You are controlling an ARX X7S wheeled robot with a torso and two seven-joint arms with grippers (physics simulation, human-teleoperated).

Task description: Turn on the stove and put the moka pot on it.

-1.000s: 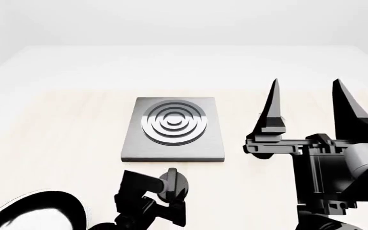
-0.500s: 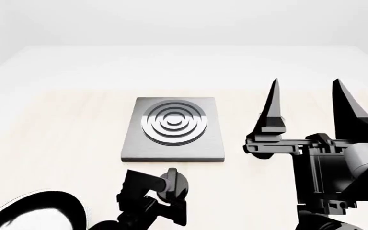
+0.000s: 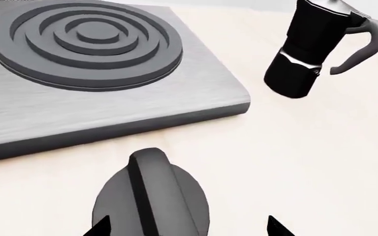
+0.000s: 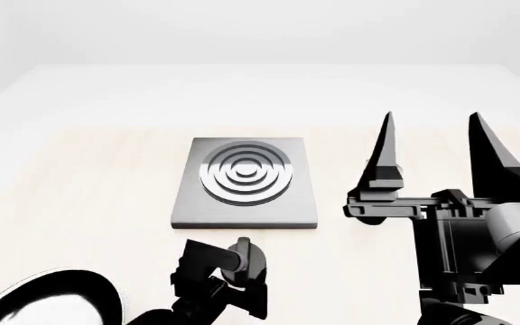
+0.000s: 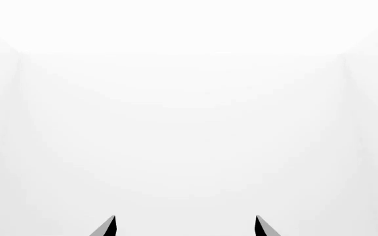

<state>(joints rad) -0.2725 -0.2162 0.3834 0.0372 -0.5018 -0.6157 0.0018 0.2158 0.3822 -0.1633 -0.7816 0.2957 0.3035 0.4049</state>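
Partly hidden knob [image 4: 244, 261], left tool [image 4: 228, 267] cropped

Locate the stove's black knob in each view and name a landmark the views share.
Head view: knob at bottom centre, just in front of the stove, at the left gripper.
Left wrist view: knob fills the bottom centre.
Right wrist view: not in it.
Shared landmark: the stove's ring burner.

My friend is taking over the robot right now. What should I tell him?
Left gripper: open, at the knob, jaws either side of it.
Right gripper: open, empty, raised, pointing away from the table.
Stove: burner bare.
Moka pot: upright on the table beside the stove, seen only in the left wrist view.
Done: reached the knob.
Left: turn knob, put pot on burner.
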